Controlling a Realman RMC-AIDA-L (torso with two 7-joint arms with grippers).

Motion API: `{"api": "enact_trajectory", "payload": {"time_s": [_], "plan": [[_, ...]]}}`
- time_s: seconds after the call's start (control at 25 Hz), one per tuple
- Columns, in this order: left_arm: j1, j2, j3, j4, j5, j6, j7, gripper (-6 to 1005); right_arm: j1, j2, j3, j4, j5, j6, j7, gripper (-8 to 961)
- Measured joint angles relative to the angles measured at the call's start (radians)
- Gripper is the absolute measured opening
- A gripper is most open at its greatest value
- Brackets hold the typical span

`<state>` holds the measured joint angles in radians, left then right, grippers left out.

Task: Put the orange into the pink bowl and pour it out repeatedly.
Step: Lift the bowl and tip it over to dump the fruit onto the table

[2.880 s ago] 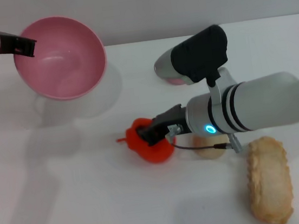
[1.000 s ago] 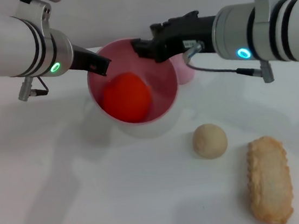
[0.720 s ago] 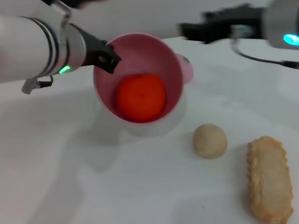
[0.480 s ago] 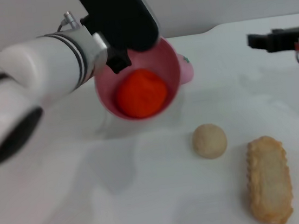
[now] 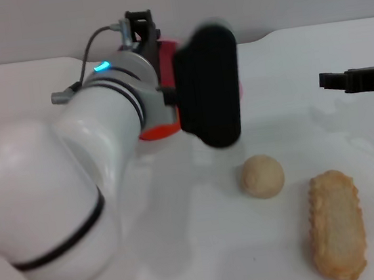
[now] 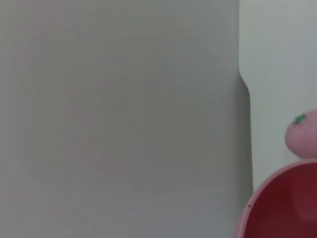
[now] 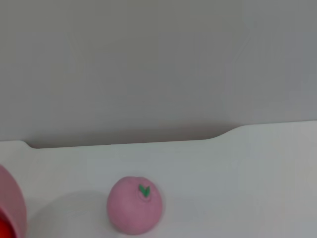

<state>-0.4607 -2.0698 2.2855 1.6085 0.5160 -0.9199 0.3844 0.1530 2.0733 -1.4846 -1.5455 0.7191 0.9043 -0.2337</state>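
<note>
Over the white desk [image 5: 187, 249], the left claw grips the pink bowl by its rim. Only slivers of the pink bowl [image 6: 287, 203] and orange [image 5: 155, 131] show behind the wrist. The right claw [image 5: 326, 81] hovers at the far right, apparently empty.

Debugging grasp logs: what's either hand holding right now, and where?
Left hand holds the pink bowl by its rim. Right hand holds nothing.

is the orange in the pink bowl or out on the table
In the pink bowl, it seems: the right wrist view shows the orange just inside its rim; the left arm hides most of both.
</note>
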Motion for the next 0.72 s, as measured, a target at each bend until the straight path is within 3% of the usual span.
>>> {"api": "enact_trajectory", "payload": {"time_s": [0.2,0.28,0.72], "plan": [[0.032,0.000,0.077,-0.008,0.156,0.032,-0.002,45,0.010,-0.002,0.004,0.010,0.000,0.000,-0.004,576],[0.077,-0.001,0.140,-0.012,0.369,0.079,-0.034,45,0.021,-0.002,0.004,0.027,0.001,0.000,-0.007,576],[0.077,-0.004,0.251,-0.114,0.663,0.082,-0.035,45,0.040,-0.003,0.002,0.057,0.003,0.002,-0.018,601]]}}
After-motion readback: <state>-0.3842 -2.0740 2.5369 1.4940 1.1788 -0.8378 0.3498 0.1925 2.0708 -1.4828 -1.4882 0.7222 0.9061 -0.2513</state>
